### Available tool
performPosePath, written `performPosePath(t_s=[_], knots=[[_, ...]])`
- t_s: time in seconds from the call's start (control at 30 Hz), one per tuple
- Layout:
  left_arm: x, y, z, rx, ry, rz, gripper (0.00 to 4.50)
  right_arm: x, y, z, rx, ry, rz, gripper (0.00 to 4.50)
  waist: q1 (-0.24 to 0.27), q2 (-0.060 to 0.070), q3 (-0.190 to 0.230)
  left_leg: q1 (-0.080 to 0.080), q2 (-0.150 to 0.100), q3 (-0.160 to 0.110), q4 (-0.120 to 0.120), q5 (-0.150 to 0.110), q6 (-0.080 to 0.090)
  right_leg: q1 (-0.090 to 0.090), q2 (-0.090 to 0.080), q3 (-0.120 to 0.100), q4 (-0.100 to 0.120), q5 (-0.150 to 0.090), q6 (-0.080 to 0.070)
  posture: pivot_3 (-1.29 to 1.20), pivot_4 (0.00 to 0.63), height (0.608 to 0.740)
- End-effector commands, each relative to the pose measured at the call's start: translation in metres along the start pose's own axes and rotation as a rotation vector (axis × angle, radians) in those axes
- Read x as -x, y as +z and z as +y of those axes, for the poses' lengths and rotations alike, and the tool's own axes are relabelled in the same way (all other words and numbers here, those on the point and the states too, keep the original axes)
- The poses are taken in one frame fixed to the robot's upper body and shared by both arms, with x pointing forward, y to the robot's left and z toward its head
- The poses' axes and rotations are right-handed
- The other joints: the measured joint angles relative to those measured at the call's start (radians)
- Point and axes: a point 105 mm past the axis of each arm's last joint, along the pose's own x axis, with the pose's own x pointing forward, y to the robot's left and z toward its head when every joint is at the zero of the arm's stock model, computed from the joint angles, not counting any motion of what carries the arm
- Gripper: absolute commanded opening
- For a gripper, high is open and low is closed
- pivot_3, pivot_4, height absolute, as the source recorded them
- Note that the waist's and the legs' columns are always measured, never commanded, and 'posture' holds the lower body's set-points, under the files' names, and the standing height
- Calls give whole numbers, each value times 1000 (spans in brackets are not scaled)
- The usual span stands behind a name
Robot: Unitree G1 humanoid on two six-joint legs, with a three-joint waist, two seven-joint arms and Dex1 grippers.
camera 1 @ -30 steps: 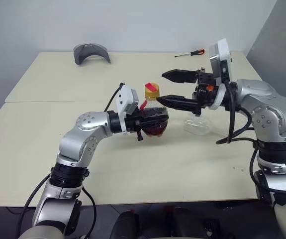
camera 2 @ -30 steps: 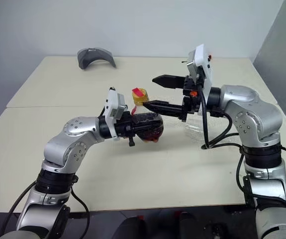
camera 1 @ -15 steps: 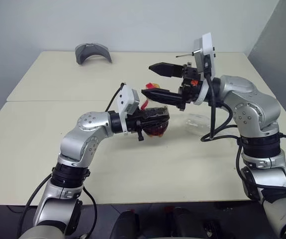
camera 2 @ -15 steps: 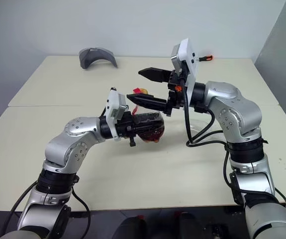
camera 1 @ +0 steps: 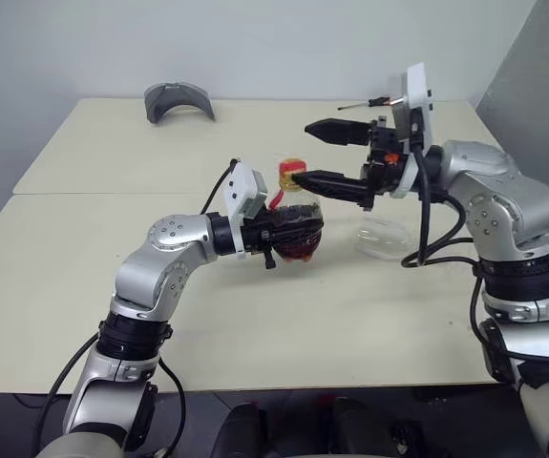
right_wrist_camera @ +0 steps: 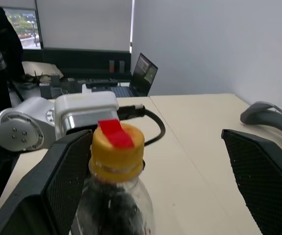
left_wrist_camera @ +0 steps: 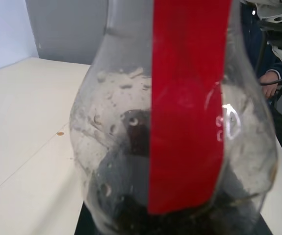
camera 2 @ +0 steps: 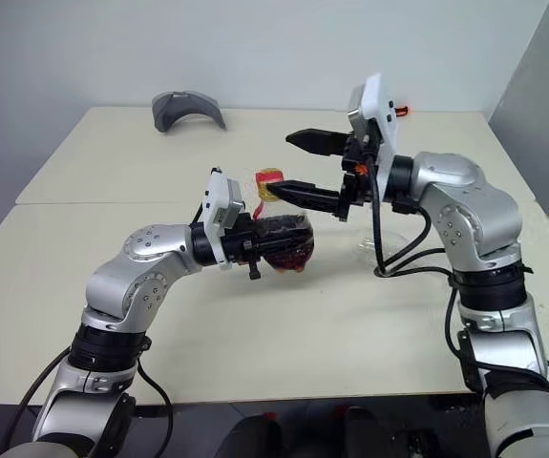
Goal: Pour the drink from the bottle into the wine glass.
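Surface (camera 1: 112, 277) bearing wine glass (camera 1: 385, 239), lying empty a short way right of bottle. Bottle (camera 1: 293, 229), upright above surface centre, clamped in left gripper (camera 1: 288, 229) jaws; drink inside. Right gripper (camera 1: 324, 153), jaws wide, straddling yellow cap (right_wrist_camera: 117, 149). Uncapping, pouring outstanding.

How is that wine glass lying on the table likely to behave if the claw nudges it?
The wine glass lies on its side on the table, so its rounded bowl would probably roll in an arc. It looks thin and clear, so likely light and fragile. Smooth walls may slip between the right claw fingers.
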Motion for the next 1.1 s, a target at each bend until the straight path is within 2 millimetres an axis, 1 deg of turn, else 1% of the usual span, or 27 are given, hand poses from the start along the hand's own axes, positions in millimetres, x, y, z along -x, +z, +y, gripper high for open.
performPosePath(t_s=[0.03,0.2,0.4,0.6,0.83,0.93,1.1], knots=[[0,20,-4,-66,-25,-57,976,14,4,-5,19,-40,8,4476,0,0,0,0,0,0,0,0,0,0,0,0,0,0,0,0,150,740],[-1,20,-4,-67,-29,-60,976,16,5,-1,12,-30,14,4476,-3,0,0,0,0,0,0,0,0,0,0,0,0,0,0,0,150,740],[-2,21,-4,-68,-33,-61,976,10,7,5,-3,-3,-7,4476,-1,0,0,0,0,0,0,0,0,0,0,0,0,0,0,0,150,740],[-1,20,-3,-70,-31,-58,976,2,15,17,-66,56,-52,4476,-1,0,0,0,0,0,0,0,0,0,0,0,0,0,0,0,150,740],[-2,20,-3,-70,-31,-58,976,-8,21,20,-75,68,-86,4476,-1,0,0,0,0,0,0,0,0,0,0,0,0,0,0,0,150,740],[-3,20,-4,-70,-35,-60,976,-16,25,20,-73,73,-110,4476,-1,0,0,0,0,0,0,0,0,0,0,0,0,0,0,0,150,740],[-3,21,-4,-71,-34,-61,976,-22,28,21,-71,85,-123,4476,-1,0,0,0,0,0,0,0,0,0,0,0,0,0,0,0,150,740]])
